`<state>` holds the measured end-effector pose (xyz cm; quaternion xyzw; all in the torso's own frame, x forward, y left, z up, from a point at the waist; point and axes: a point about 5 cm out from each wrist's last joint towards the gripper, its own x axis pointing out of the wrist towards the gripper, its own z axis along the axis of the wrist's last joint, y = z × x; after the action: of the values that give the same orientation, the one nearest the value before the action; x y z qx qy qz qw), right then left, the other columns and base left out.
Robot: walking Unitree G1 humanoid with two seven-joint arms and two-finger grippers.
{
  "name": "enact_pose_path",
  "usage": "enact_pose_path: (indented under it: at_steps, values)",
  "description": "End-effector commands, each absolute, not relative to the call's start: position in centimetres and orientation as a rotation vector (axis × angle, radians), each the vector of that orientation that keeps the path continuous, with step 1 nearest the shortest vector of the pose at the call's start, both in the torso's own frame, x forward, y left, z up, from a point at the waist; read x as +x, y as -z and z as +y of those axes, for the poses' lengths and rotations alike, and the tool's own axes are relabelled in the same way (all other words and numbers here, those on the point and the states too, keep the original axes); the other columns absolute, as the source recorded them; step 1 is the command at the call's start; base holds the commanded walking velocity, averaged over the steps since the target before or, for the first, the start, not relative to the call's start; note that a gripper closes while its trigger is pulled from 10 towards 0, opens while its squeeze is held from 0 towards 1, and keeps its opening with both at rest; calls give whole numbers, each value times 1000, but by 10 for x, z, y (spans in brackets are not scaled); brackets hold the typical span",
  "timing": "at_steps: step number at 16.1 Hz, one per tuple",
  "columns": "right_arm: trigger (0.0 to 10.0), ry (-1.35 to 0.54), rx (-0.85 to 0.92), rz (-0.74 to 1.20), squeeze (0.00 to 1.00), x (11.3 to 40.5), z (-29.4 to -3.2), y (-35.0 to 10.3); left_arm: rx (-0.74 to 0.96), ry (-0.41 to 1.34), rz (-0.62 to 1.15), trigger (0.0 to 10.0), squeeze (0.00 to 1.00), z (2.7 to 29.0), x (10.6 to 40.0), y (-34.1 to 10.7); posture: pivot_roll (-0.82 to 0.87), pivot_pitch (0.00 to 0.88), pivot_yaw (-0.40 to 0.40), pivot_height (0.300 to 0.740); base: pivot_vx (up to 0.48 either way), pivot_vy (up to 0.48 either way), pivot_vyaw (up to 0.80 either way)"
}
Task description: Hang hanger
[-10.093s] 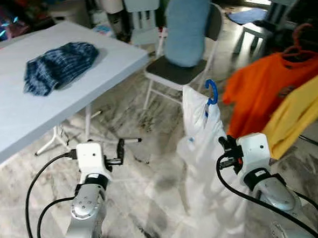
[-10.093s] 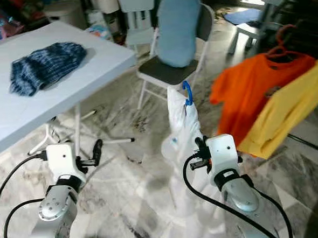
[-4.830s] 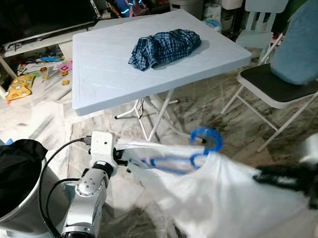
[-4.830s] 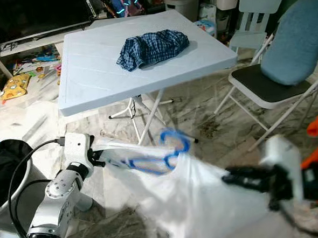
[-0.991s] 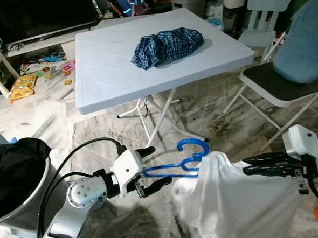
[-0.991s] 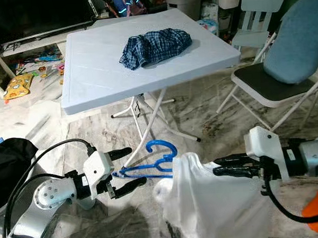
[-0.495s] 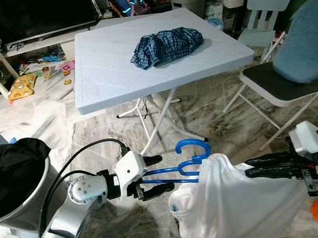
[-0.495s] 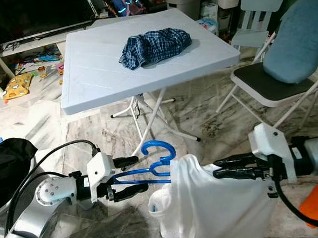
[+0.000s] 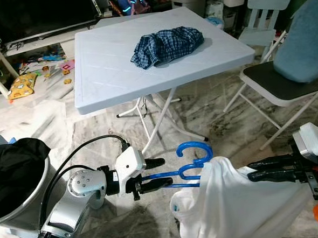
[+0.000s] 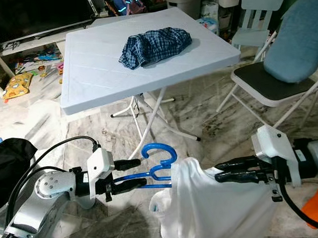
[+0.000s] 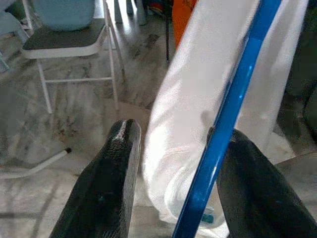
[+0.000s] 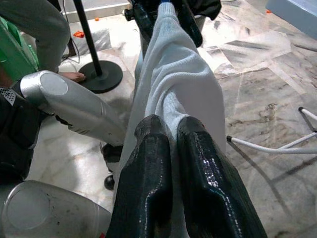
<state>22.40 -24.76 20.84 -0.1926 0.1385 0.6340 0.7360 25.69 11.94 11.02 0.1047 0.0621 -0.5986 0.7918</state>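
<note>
We see the left gripper (image 9: 151, 174) low in front of the robot, its 2 black fingers (image 11: 111, 173) spread apart on either side of the bar of a blue hanger (image 9: 176, 174); from the wrist view the bar runs between them, against one finger and clear of the other, so it is not squeezed. The hanger lies roughly level, its hook (image 9: 194, 148) curling upward beside a white shirt (image 9: 229, 206) that is draped over its far end and hangs toward the marble floor (image 9: 202, 116). The right gripper (image 9: 259, 170) comes in from the right with its fingers (image 12: 151, 163) pressed together on a fold of the white shirt (the cloth is pinched between them in the wrist view). Behind stands a white folding table (image 9: 112, 57) with a blue plaid garment (image 9: 166, 44) bunched on top. A folding chair (image 9: 286, 84) with a blue cushion (image 9: 305, 45) stands to the right
</note>
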Motion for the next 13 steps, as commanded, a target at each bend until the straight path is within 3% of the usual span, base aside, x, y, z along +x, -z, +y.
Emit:
enact_pose_path:
  at_steps: [1, 13]
  values:
    - [10000, -1436, -449, 261, 0, 222, -243, -219, 233, 1293, 144, 0, 0, 123, 258, -112, -199, 54, 93, 740, 0, 0, 0]
    - [10000, -1437, -448, 252, 0, 225, -237, -212, 173, 1382, 201, 0, 0, 118, 247, -110, -193, 57, 90, 740, 0, 0, 0]
